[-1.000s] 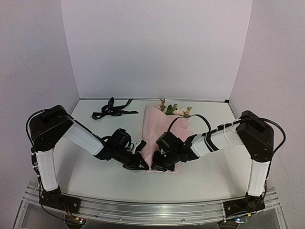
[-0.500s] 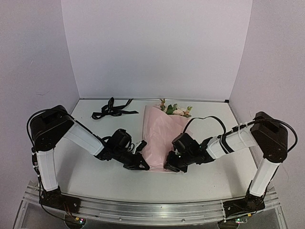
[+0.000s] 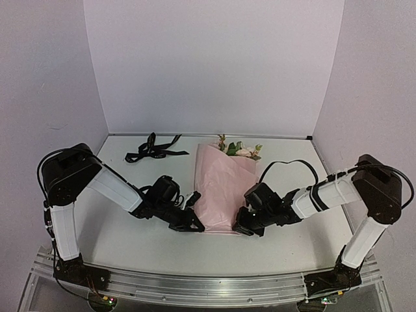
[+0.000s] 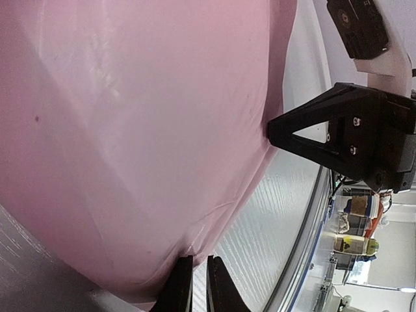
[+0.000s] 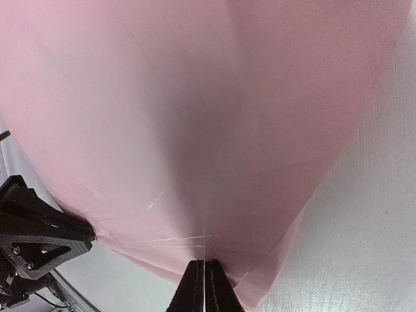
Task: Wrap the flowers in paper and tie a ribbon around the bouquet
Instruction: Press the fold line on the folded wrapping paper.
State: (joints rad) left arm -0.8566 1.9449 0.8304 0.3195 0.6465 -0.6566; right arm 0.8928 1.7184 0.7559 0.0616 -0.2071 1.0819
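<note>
The paper (image 3: 221,185) lies wrapped over the flowers (image 3: 239,149) at centre frame, with blossoms showing at its upper end. The left gripper (image 3: 197,225) has its jaws slightly parted at the paper's lower-left hem. The right gripper (image 3: 238,229) jaws are clenched on the lower-right hem. The ribbon (image 3: 153,151) lies upper left on the counter (image 3: 130,244), well apart.

Stems of the flowers (image 3: 244,152) are buried inside the paper (image 3: 221,185), ahead of the right end effector (image 3: 239,229). The ribbon (image 3: 153,151), way beyond the left end effector (image 3: 197,226), is too tiny to read any lettering. Wrist views crop the paper's edges.
</note>
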